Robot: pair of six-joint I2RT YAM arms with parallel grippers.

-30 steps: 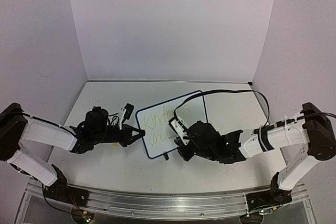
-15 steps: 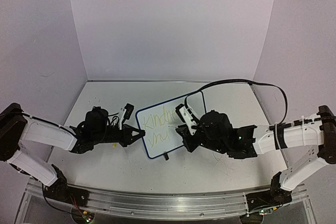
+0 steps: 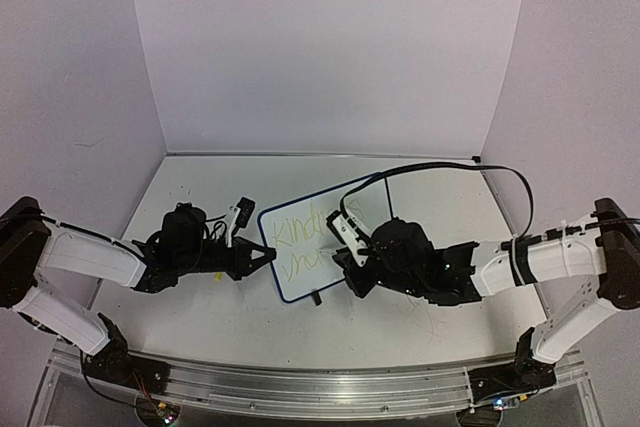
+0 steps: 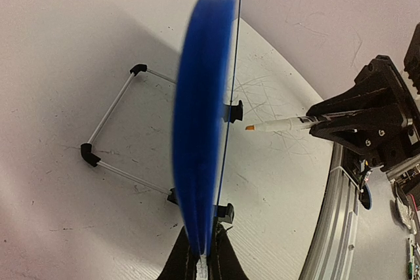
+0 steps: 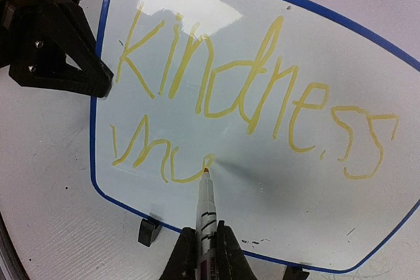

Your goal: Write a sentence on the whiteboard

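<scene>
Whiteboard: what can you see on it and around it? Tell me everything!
The whiteboard is small and white with a thin blue frame and rounded corners. It stands propped on a wire stand. Yellow writing says "kindness", with more letters begun below. The left gripper pinches its edge, and the marker tip hovers just off its face.

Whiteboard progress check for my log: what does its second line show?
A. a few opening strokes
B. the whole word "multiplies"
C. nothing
A: on the whiteboard, below "kindness", the sentence has only a few strokes, with the marker tip at their end.
</scene>
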